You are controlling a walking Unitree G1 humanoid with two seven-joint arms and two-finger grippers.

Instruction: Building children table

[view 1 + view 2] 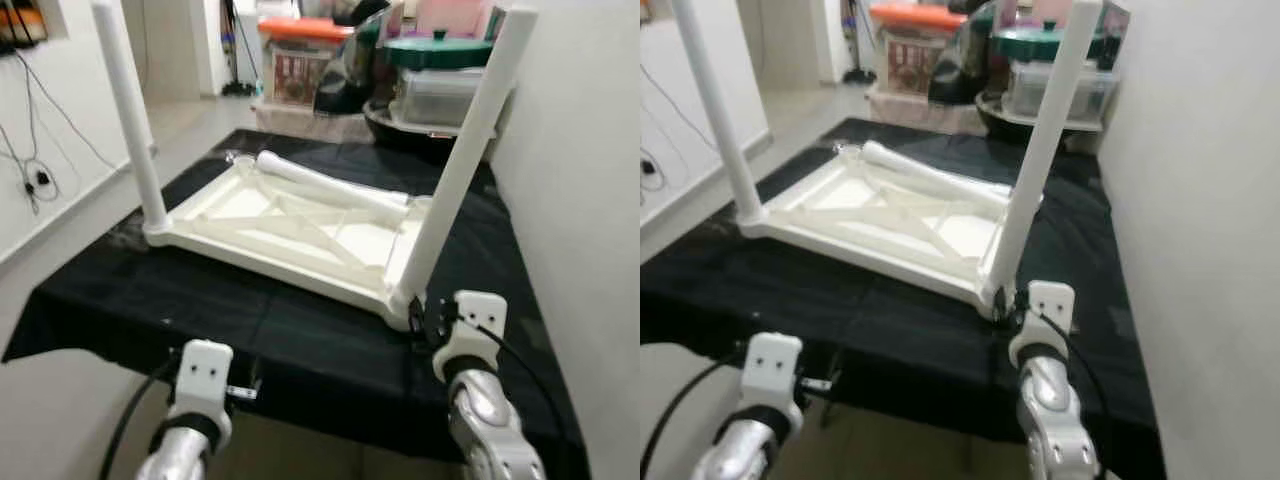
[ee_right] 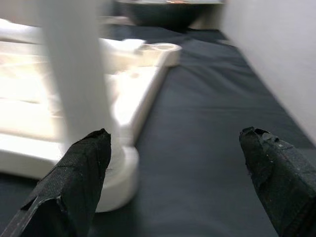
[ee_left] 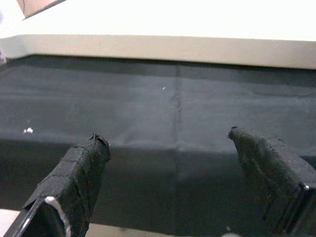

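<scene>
right end effector [image 2: 175, 143], fingers apart, sits just beside upturned table's near leg [image 2: 74, 74].

Table top [image 1: 300, 235], upside down at frame centre: plain white plastic, no pattern. Two upright legs [image 1: 128, 110], upper left and upper right: white. Loose leg [image 1: 330, 185] lying across the top: white. Cloth [image 1: 300, 340] beneath, spanning the lower half of the frame: solid black, with a few tiny white specks in the left wrist view. Left gripper [image 3: 168, 163] and right gripper [image 2: 173, 163]: black fingers; arms silver with white wrist housings. Wall [image 1: 590, 150], right edge: off-white. Bin lid [image 1: 305, 28], top centre: orange. Pot lid [image 1: 437, 50], upper right: dark green. Cables [image 1: 35, 150], upper left wall: black.
</scene>
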